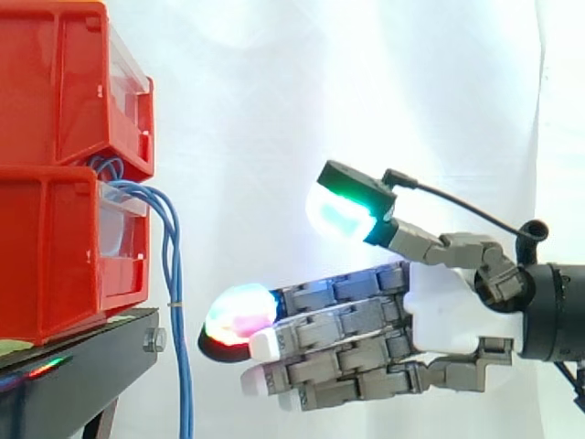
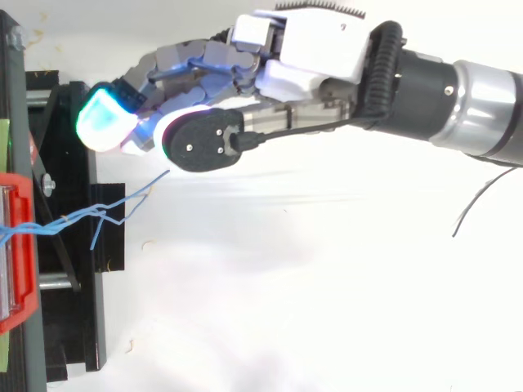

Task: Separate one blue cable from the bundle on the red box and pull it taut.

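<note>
The fingers of the hand [image 1: 452, 306] are partly bent beside blue cables [image 1: 172, 265].

The hand [image 1: 448, 306] has a white palm, grey segmented fingers [image 1: 352, 322], cyan-green glowing pads [image 2: 102, 122] and a black-and-silver wrist [image 2: 449, 98].

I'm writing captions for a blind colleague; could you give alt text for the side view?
A grey-and-white robot hand, fingers partly bent and thumb raised, extends from the right toward thin blue cables hanging from stacked red plastic bins on a black stand.
</note>
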Controlling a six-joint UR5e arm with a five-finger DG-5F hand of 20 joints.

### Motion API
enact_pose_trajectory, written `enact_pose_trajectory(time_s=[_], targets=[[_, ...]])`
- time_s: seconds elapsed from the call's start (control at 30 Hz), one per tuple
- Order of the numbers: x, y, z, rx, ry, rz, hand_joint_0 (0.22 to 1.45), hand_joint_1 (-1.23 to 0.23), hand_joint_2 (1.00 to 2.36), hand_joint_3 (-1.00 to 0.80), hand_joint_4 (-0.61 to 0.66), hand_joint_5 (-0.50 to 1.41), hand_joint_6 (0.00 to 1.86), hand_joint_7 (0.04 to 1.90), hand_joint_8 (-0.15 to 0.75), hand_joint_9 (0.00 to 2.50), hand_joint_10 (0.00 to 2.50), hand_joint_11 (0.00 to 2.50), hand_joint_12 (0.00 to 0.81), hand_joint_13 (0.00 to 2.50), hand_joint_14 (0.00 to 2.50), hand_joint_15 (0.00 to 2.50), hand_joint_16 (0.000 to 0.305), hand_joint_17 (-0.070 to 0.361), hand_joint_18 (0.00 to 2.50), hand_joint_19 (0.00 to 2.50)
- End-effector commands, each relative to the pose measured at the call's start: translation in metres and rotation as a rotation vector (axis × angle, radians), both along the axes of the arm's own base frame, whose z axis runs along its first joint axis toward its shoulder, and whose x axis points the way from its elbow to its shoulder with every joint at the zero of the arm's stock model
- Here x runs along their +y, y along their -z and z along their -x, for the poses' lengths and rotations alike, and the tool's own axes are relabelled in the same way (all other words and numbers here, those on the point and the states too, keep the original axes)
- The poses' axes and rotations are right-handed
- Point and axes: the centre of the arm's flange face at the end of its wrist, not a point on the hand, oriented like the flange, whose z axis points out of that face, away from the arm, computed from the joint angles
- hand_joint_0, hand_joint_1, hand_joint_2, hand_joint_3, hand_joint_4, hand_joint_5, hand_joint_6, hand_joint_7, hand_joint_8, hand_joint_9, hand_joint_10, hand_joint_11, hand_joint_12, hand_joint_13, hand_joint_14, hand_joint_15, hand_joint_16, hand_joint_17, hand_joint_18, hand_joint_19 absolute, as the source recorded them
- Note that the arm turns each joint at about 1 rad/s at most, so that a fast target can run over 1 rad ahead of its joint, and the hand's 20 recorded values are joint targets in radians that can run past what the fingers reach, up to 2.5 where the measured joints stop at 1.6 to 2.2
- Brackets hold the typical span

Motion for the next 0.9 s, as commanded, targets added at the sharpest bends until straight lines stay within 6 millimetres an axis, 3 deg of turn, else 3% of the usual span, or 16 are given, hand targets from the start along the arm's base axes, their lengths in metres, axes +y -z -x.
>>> enact_pose_trajectory(time_s=[0.0, 0.2, 0.43, 0.53, 0.87], targets=[[0.003, 0.014, -0.006, 0.001, -0.004, -0.002, 0.53, -0.5, 1.0, -0.5, 0.21, -0.18, 0.5, 0.64, 0.206, 0.76, 0.01, 0.17, 0.307, 0.39, 0.01, 0.14, 0.042, 0.095, 0.09, 0.29], [0.008, 0.023, -0.017, -0.025, -0.007, -0.003, 0.53, -0.5, 1.0, -0.5, 0.22, -0.17, 0.5, 0.64, 0.209, 0.77, 0.01, 0.19, 0.319, 0.42, 0.01, 0.17, 0.045, 0.102, 0.13, 0.34], [0.01, 0.052, -0.029, -0.054, -0.012, -0.006, 0.53, -0.51, 1.0, -0.5, 0.23, -0.17, 0.5, 0.66, 0.211, 0.79, 0.01, 0.21, 0.325, 0.45, 0.01, 0.2, 0.046, 0.104, 0.17, 0.36], [0.012, 0.055, -0.039, -0.077, -0.021, -0.006, 0.53, -0.51, 1.0, -0.5, 0.25, -0.16, 0.5, 0.68, 0.216, 0.82, 0.01, 0.24, 0.326, 0.47, 0.01, 0.21, 0.047, 0.106, 0.19, 0.38], [0.026, 0.056, -0.041, -0.078, -0.11, 0.057, 0.53, -0.51, 1.0, -0.5, 0.27, -0.14, 0.5, 0.73, 0.231, 1.02, 0.02, 0.44, 0.337, 0.65, 0.01, 0.28, 0.046, 0.104, 0.29, 0.38]])
